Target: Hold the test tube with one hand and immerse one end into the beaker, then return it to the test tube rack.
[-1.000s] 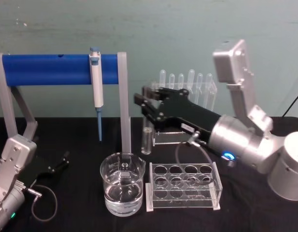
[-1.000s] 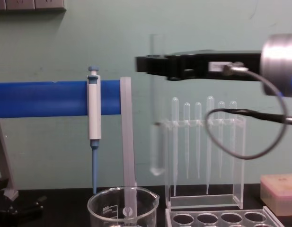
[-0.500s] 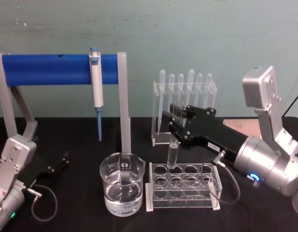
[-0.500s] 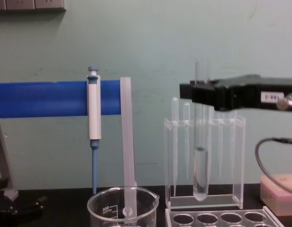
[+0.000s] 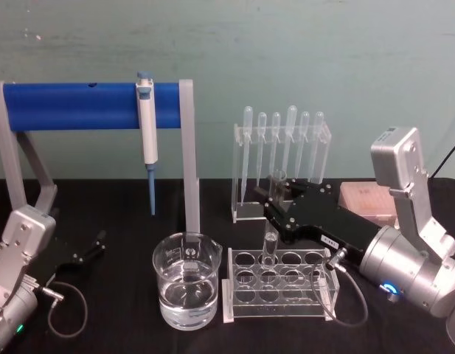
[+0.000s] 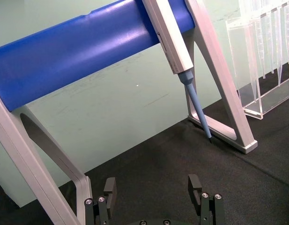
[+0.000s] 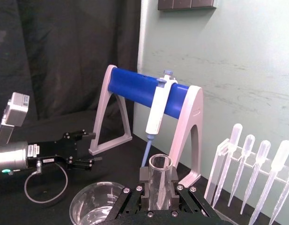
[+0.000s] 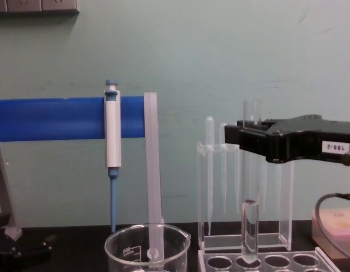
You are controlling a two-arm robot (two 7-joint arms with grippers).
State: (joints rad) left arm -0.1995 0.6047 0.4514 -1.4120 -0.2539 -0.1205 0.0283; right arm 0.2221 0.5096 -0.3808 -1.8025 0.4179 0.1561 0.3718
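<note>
Pipettor [image 5: 146, 122] — pipettes [image 5: 282, 144] (racked)

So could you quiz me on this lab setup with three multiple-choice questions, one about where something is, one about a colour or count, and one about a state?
1. Where is the lower end of the test tube?
A. in the beaker
B. entering a hole of the clear rack
C. lying on the table

2. What colour is the bar that the pipettor hangs on?
A. blue
B. red
C. yellow

3. What is the right gripper doing?
A. hanging open with nothing in it
B. gripping the pipettor
C. shut on the test tube

Answers:
1 B, the chest view shows the tube's round bottom at a hole of the clear rack, beside the beaker.
2 A, the bar behind the pipettor is blue.
3 C, the right wrist view shows the tube upright between the jaws.
</note>
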